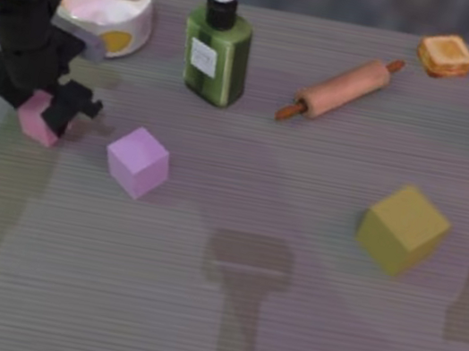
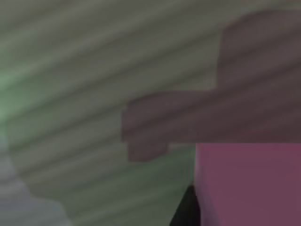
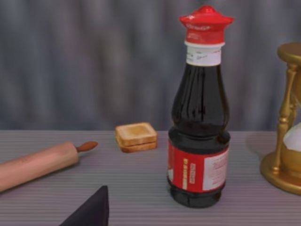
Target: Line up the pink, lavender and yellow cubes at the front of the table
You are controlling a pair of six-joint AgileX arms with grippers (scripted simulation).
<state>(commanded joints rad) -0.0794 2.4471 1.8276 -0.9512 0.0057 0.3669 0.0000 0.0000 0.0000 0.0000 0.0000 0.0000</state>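
While on table [image 1: 215, 336], pink cube [image 1: 37, 118] sits between left gripper [image 1: 45, 106] fingers.

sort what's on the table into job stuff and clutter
Job: small bright pink cube under the left gripper, pale lavender cube, mustard-yellow cube.
Clutter: white bowl, green pump bottle, wooden rolling pin, toast block, dark sauce bottle, gold hourglass.

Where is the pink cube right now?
In the top view the pink cube sits at the table's far left, under the left gripper, with the lavender cube just to its right.
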